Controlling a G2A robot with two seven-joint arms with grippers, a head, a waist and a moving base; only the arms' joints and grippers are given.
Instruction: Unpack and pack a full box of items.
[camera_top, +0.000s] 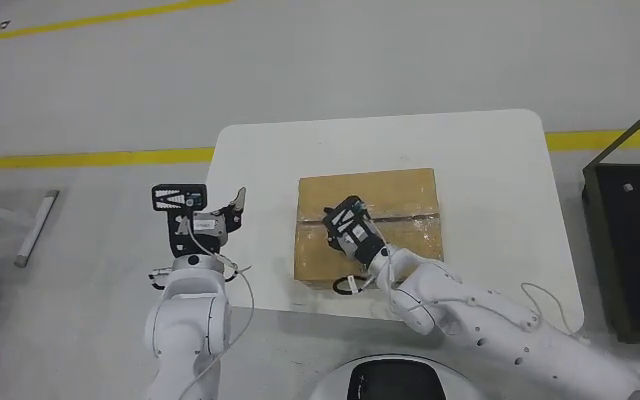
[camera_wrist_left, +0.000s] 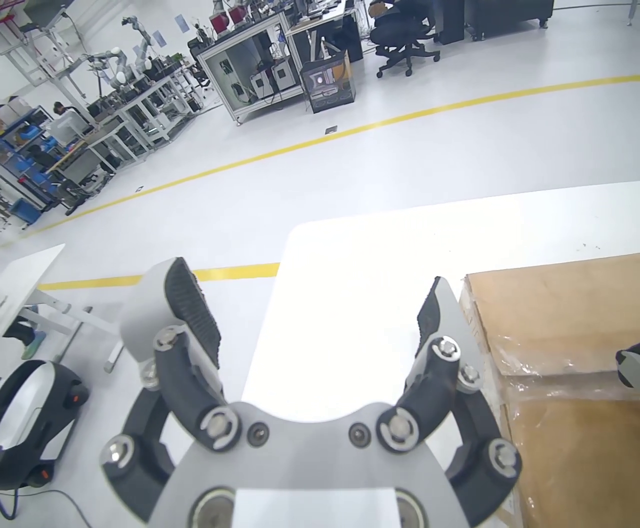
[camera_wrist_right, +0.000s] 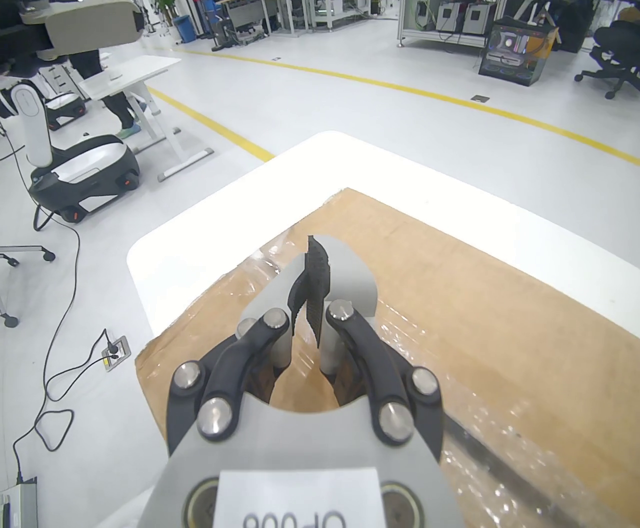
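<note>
1. The box (camera_top: 400, 190) is closed cardboard and sits flat on the white table (camera_top: 480, 140), towards the robot's side and left of its middle
2. Clear tape (camera_top: 410, 215) runs along the seam of the top flaps
3. The right gripper (camera_top: 340, 216) is over the box top, at the left end of the taped seam; its fingers are pressed together with nothing between them. Whether the tips touch the tape cannot be told
4. The left gripper (camera_top: 212, 198) is at the table's left edge, well apart from the box, with its fingers spread wide and nothing in them
</note>
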